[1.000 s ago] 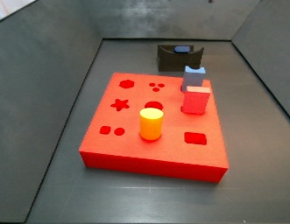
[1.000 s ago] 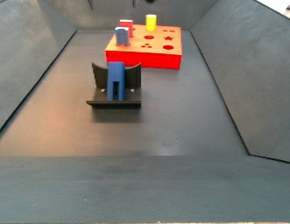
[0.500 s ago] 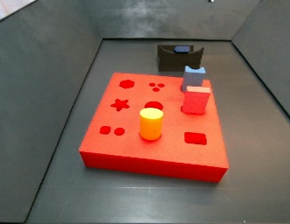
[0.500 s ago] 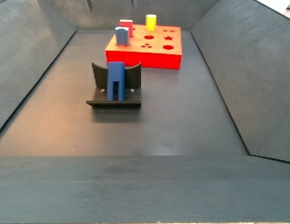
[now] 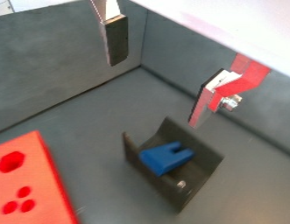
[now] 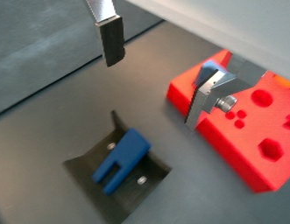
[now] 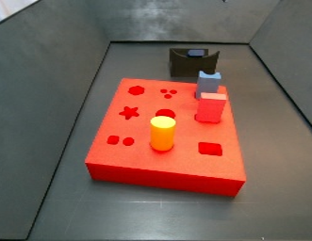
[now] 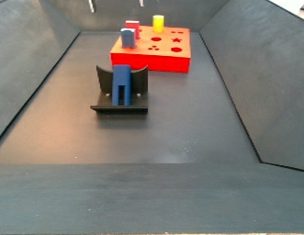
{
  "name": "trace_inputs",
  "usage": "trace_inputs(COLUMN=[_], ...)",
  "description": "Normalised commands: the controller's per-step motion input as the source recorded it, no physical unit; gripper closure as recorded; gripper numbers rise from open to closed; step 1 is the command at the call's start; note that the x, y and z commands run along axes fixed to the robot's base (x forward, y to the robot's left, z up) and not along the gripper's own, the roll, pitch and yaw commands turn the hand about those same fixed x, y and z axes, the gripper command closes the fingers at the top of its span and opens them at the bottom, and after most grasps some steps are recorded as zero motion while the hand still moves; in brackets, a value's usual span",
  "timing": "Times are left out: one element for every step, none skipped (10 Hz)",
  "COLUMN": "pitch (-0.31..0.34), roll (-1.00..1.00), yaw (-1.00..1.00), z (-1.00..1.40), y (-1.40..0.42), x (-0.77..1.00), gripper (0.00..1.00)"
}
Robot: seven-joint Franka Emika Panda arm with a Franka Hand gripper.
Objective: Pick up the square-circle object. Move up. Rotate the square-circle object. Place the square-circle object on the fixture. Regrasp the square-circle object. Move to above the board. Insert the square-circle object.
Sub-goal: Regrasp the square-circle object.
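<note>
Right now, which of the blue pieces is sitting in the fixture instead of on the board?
The dark-blue square-circle object, leaning in the fixture; the light-blue block stands on the board. The open gripper hovers above, empty.

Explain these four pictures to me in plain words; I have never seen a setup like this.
This is a robot arm working in a grey tray. Two cameras ride on its wrist and look down past its claw, two flat silver plates standing wide apart and holding nothing. Two more cameras are fixed beside the tray; just the tips of the claw show at the top edge of one view. On the floor stands the fixture, a dark bracket, with the square-circle object, a dark-blue piece, resting in it. Both wrist views show the claw hanging above that piece. Further off lies the board, a red slab with shaped holes, carrying a yellow cylinder, a light-blue block and a red block.
</note>
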Motion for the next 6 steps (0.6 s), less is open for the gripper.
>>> trace_inputs(pitch=[-0.008, -0.005, 0.000, 0.004, 0.015, 0.023], roll=[1.00, 1.00, 1.00, 1.00, 1.00, 1.00], yaw=[0.03, 0.03, 0.03, 0.03, 0.04, 0.04], z=[0.00, 0.00, 0.00, 0.00, 0.00, 0.00], y=[-0.02, -0.02, -0.02, -0.02, -0.02, -0.02], x=[-0.02, -0.02, 0.00, 0.01, 0.02, 0.04], gripper=[0.00, 0.00, 0.00, 0.00, 0.00, 0.00])
